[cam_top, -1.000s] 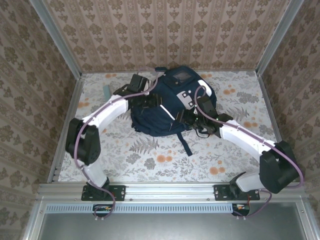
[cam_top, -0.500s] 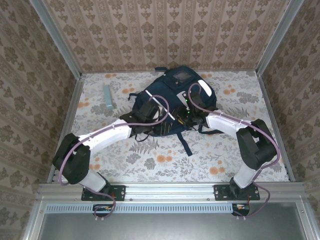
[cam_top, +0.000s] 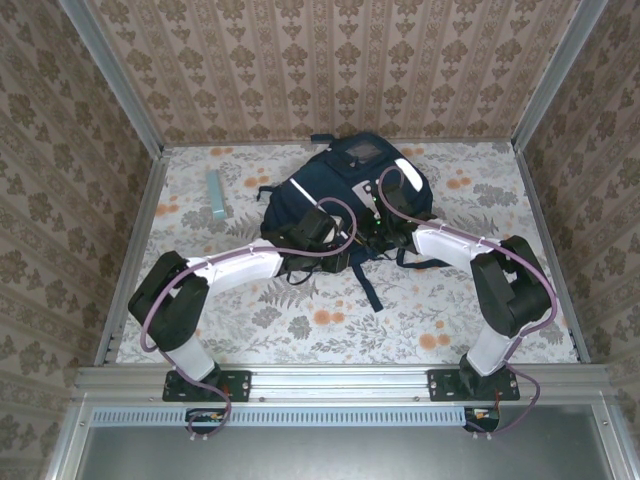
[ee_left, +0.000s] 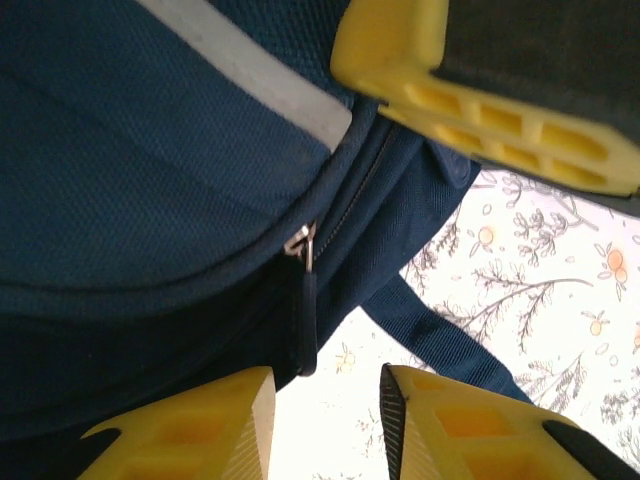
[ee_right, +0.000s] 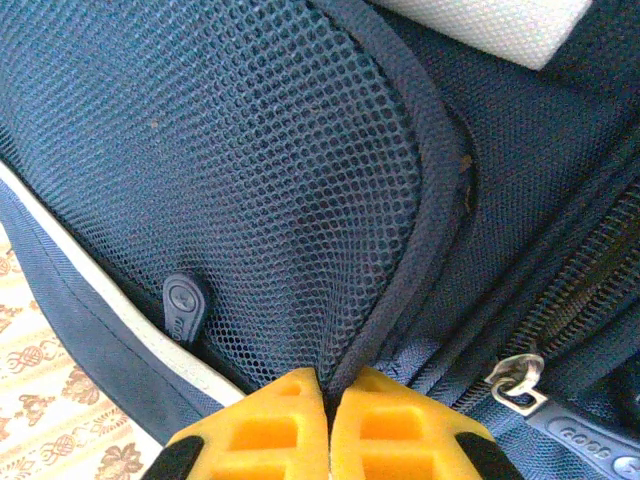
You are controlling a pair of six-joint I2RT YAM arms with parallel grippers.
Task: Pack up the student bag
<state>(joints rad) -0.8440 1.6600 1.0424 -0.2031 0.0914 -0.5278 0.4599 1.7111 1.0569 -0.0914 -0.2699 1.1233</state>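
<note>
The student bag [cam_top: 345, 185], navy with white stripes, lies at the back middle of the table. Both grippers are at its near edge. My right gripper [ee_right: 328, 385] is shut on the bound edge of the bag's mesh side pocket [ee_right: 250, 150], and the fabric puckers between its yellow fingers. My left gripper [ee_left: 325, 385] is open, its fingers a short gap apart with nothing between them. A dark zipper pull [ee_left: 306, 320] hangs from the bag [ee_left: 150, 180] just beyond its left fingertip. From above, the left gripper [cam_top: 338, 245] and right gripper [cam_top: 368, 238] sit close together.
A flat light-teal bar [cam_top: 215, 193] lies on the floral table cover at the back left. A bag strap [cam_top: 370, 285] trails toward the near edge. Patterned walls with metal posts enclose the table on three sides. A second zipper pull [ee_right: 520, 385] lies right of my right fingers.
The right gripper has closed onto the mesh pocket's edge. The left arm has swung right along the bag's near edge, its jaws narrowing. The bag has shifted slightly.
</note>
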